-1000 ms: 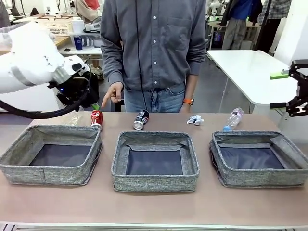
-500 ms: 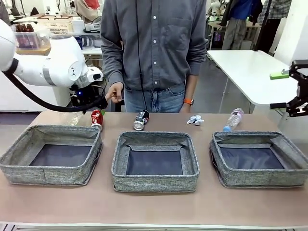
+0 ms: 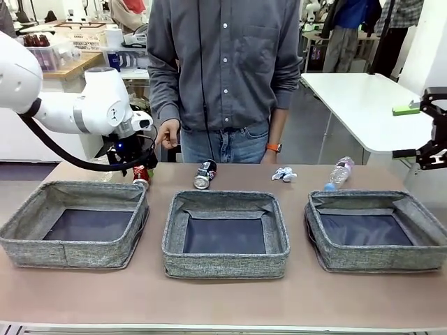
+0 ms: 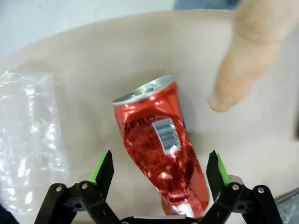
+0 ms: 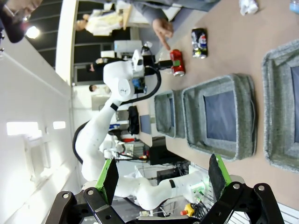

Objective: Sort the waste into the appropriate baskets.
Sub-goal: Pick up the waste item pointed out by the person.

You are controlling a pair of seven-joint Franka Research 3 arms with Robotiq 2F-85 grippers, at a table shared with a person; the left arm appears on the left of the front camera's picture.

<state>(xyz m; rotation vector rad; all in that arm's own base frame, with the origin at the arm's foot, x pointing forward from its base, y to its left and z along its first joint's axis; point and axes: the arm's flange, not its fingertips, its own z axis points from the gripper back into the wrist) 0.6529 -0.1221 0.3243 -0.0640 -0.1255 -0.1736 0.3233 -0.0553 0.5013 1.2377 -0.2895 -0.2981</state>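
Left gripper (image 4: 160, 163): jaws wide open, green pads on either side of the red can (image 4: 156, 140), closed on nothing.
Red can: dented, on the table just behind the left basket's (image 3: 70, 248) far right corner, silver top pointing away from the wrist camera.
Wrapper (image 4: 23, 135): clear plastic, just beside the red can.
Person's hand (image 3: 167, 132): close behind the left gripper, one finger (image 4: 252, 51) pointing down near the red can.
Dark can (image 3: 204, 174): on its side behind the middle basket (image 3: 223, 265).
Paper wad (image 3: 283, 174): on the table between the dark can and the bottle (image 3: 340, 170).
Bottle: lying behind the right basket (image 3: 377, 258).
Right gripper (image 3: 404, 131): open, holding nothing, raised off the table's right end, well apart from the waste.
Baskets: three in a row, dark bottoms bare.
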